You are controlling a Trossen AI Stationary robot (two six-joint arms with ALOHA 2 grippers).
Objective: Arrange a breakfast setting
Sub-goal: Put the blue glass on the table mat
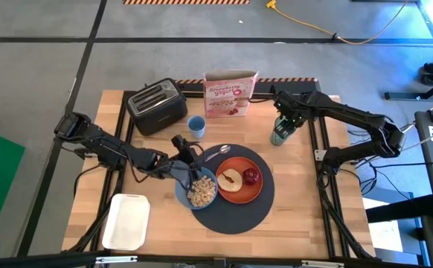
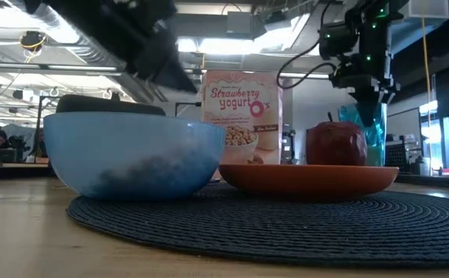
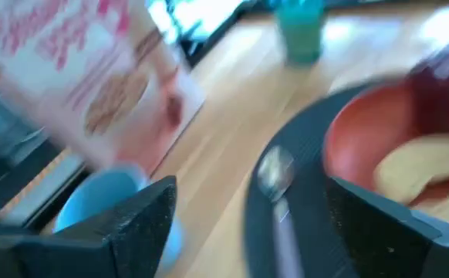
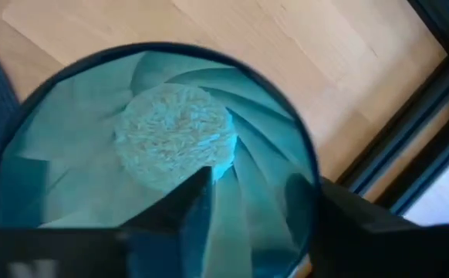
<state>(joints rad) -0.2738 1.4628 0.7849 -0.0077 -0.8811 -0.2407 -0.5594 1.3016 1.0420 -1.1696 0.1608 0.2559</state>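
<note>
On the round dark-grey mat (image 1: 239,212) stand the orange plate (image 1: 240,196) with toast (image 1: 230,179) and a red apple (image 1: 252,176), and the blue bowl (image 1: 182,195) with cereal (image 1: 201,191). The metal spoon (image 1: 216,152) lies at the mat's far edge. My left gripper (image 1: 189,152) is open just left of the spoon; in its wrist view the spoon (image 3: 275,174) lies between the spread fingers (image 3: 143,212). My right gripper (image 1: 285,123) is closing on the translucent green cup (image 1: 280,135), right of the mat. My right gripper is astride the green cup's rim (image 4: 311,174), one finger (image 4: 180,207) inside the cup and one (image 4: 359,224) outside. The fingers come from above, pointing down. The cup stays upright; whether its base is on the table I cannot tell.
A black toaster (image 1: 157,106), a strawberry-yogurt cereal box (image 1: 230,95) and a small blue cup (image 1: 196,126) stand along the far side. A white tray (image 1: 126,221) lies at the near left. Bare wood shows between mat and green cup.
</note>
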